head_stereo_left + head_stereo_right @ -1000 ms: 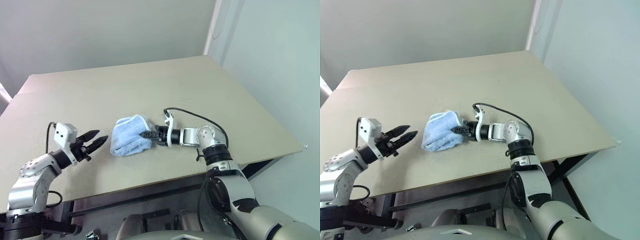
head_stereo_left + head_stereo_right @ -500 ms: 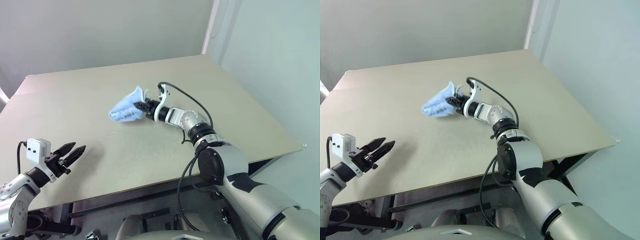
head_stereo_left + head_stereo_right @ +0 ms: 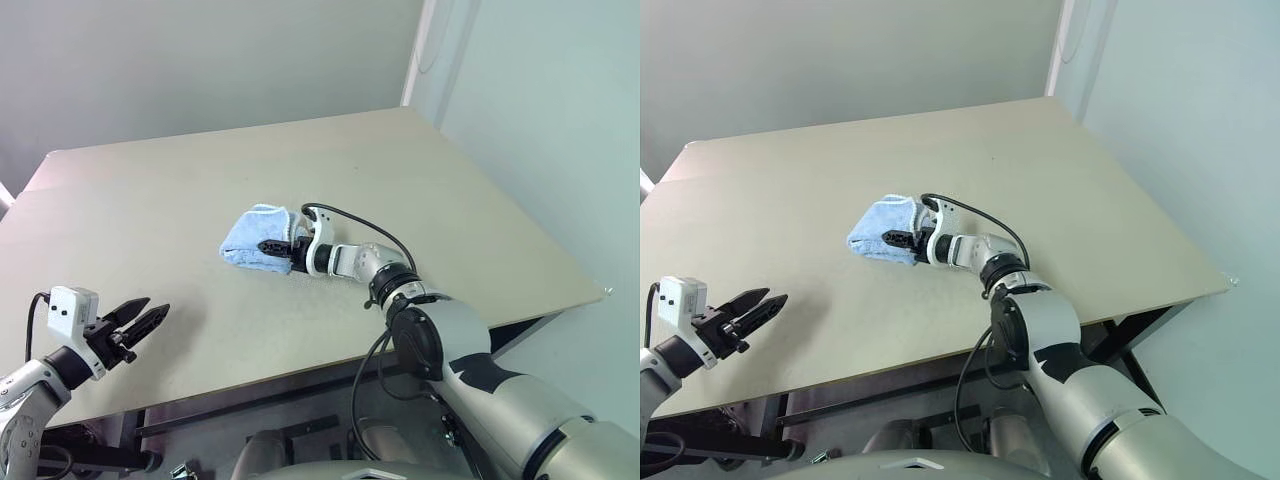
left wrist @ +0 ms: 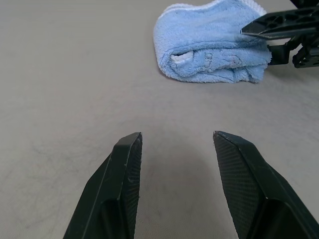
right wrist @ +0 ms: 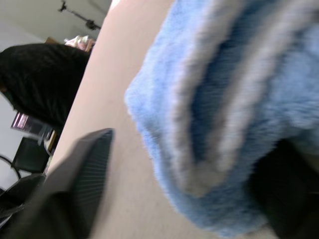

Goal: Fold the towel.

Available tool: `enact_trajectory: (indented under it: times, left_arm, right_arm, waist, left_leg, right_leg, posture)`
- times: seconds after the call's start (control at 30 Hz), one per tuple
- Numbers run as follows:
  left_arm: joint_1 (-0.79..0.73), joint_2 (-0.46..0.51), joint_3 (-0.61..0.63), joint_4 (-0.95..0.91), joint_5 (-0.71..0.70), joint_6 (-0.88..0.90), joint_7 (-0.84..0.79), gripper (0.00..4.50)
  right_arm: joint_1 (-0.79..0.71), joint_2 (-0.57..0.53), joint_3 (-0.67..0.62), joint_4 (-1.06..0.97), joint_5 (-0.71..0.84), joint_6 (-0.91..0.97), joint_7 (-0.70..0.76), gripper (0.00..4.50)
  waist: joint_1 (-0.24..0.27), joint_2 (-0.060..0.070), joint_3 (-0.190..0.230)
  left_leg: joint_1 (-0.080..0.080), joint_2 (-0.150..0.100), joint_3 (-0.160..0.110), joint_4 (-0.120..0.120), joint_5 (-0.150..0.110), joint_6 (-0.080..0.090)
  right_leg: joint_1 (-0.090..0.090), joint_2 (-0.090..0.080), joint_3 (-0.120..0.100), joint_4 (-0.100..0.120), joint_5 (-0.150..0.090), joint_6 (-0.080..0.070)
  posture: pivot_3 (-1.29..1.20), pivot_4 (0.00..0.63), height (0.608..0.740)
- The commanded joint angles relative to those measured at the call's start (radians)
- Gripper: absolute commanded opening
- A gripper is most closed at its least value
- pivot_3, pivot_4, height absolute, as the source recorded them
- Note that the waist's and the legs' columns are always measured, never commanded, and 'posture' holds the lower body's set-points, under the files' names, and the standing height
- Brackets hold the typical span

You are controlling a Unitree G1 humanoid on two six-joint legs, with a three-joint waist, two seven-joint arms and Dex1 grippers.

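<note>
Blue terry cloth sits bunched in a compact roll near the middle of the table (image 3: 480, 200): that is the towel (image 3: 255, 236), lying with its whitish border curled into the layers and its thick rolled end toward my left side. My right gripper (image 3: 276, 246) reaches in low from the right, nearly level with the tabletop, and its jaws are spread wide around the towel's right end. One black finger (image 4: 279, 24) lies across the top of the roll, while the other is tucked down by the underside, so the cloth is between them but not pinched. I judge this to be a let-go, with the bundle resting on its own weight on the table, though whether the lower finger is touching the cloth I cannot tell.

My left gripper (image 3: 132, 320) waits well apart, at the near left edge of the table, pointing toward the towel with its fingers parted and nothing between them. Parked there, it leaves the right arm room to work and stays ready to pin or smooth a layer. The fold looks loose and rounded rather than flat, so pressing it down probably remains.
</note>
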Motion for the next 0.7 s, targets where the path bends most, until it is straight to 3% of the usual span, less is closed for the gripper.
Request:
enact_trajectory:
  times: [0.03,0.2,0.37,0.43,0.53,0.7]
  left_arm:
    - [-0.006,0.019,-0.006,-0.023,0.02,-0.021,-0.009,2.41]
    - [-0.007,0.018,-0.019,-0.023,0.032,-0.027,-0.015,2.41]
    - [-0.012,0.019,-0.039,-0.028,0.049,-0.036,-0.02,2.41]
    - [-0.016,0.014,-0.039,-0.025,0.047,-0.042,-0.019,2.41]
    - [-0.017,0.012,-0.028,-0.017,0.041,-0.05,-0.025,2.41]
    - [-0.032,0.007,-0.007,0.0,0.027,-0.049,-0.017,2.41]
  right_arm:
    - [-0.027,-0.026,0.093,-0.107,-0.051,0.028,0.197,4.46]
    - [0.043,-0.136,0.25,-0.344,-0.104,0.111,0.385,4.46]
    - [0.309,-0.327,0.415,-0.887,-0.112,0.107,0.517,4.46]
    - [0.422,-0.379,0.419,-1.046,-0.121,0.013,0.497,4.46]
    - [0.548,-0.373,0.335,-1.186,-0.06,-0.114,0.448,4.46]
    - [0.647,-0.451,0.331,-1.187,-0.049,-0.218,0.501,4.46]
  waist:
    - [0.0,0.001,0.0]
    - [0.004,0.0,0.0]
    - [0.01,-0.001,-0.001]
    - [0.009,-0.001,-0.001]
    - [0.002,-0.001,0.0]
    - [0.009,-0.001,0.0]
  left_leg:
    - [0.0,0.0,0.0,0.0,0.0,0.0]
    - [0.0,0.0,0.0,0.0,0.0,0.0]
    - [-0.001,-0.001,-0.001,-0.001,0.0,0.0]
    - [-0.001,-0.001,-0.001,-0.002,0.0,0.0]
    - [0.0,0.001,-0.001,-0.004,0.0,0.0]
    - [0.001,0.001,-0.001,-0.001,0.0,0.0]
  right_leg:
    - [0.0,0.0,0.0,0.0,0.0,0.0]
    - [0.0,0.0,0.0,0.0,0.0,0.0]
    - [0.001,-0.001,-0.001,-0.004,0.0,0.001]
    - [0.001,-0.001,-0.001,-0.006,0.0,0.001]
    - [0.001,0.0,-0.001,-0.007,0.0,0.001]
    - [0.004,0.001,-0.002,-0.007,0.0,0.001]
  posture:
    - [0.0,0.0,0.74]
    - [0.0,0.0,0.74]
    - [0.0,0.0,0.74]
    - [0.0,0.0,0.74]
    - [0.0,0.0,0.74]
    - [0.0,0.0,0.74]
